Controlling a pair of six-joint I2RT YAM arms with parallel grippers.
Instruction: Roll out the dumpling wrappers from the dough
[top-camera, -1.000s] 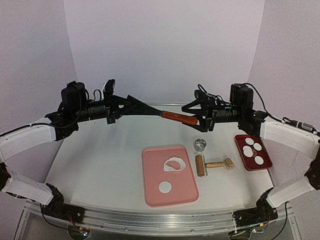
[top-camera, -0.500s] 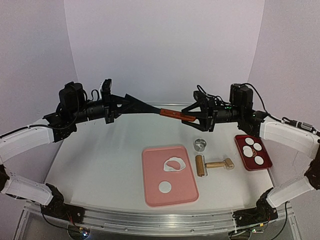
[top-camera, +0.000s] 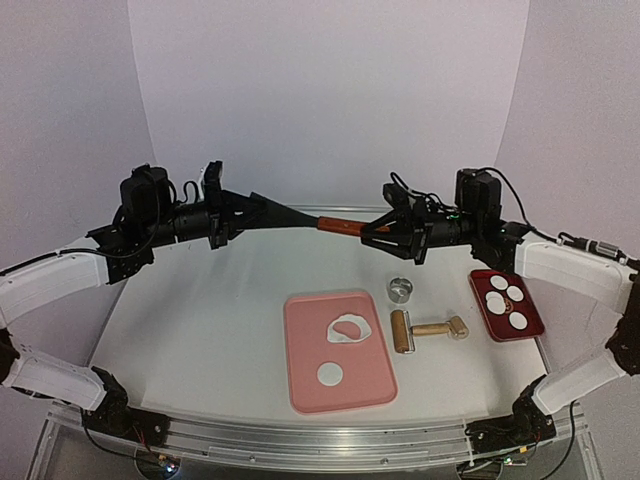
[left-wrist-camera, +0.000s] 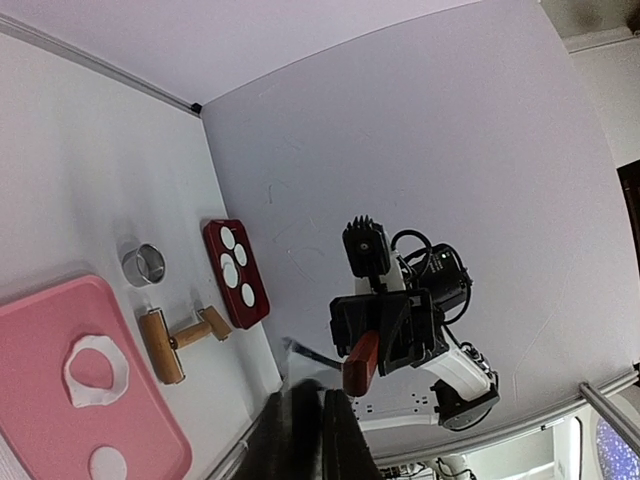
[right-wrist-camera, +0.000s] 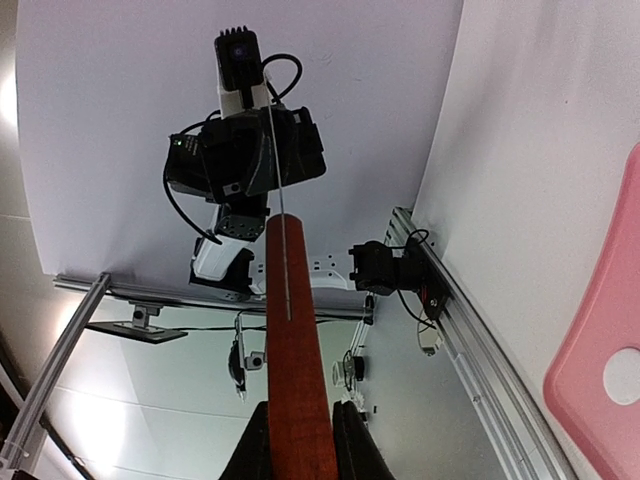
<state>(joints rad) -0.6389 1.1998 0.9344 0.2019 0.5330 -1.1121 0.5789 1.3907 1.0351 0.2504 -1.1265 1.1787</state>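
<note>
A spatula with a red-brown wooden handle (top-camera: 340, 225) (right-wrist-camera: 290, 320) and a thin metal blade hangs in the air between both arms. My left gripper (top-camera: 298, 215) (left-wrist-camera: 325, 392) pinches the blade end, its jaws almost together. My right gripper (top-camera: 370, 231) (right-wrist-camera: 298, 410) is shut on the handle, with both fingers against the wood. Below, the dough (top-camera: 350, 338) (left-wrist-camera: 95, 398), a ragged white sheet with a hole, lies on the pink mat (top-camera: 310, 340). One round dumpling wrapper (top-camera: 330, 375) (left-wrist-camera: 108, 463) lies near the mat's front. Several more wrappers (top-camera: 497, 283) sit in the red tray (top-camera: 482, 295).
A wooden rolling pin (top-camera: 402, 330) lies just right of the mat. The metal ring cutter (top-camera: 400, 290) stands behind it. The red tray sits at the table's right edge. Both arms are raised well above the table, towards its back.
My right gripper's jaws have come together on the spatula's handle. The handle end has risen a little, so the spatula now hangs more level between the two grippers.
</note>
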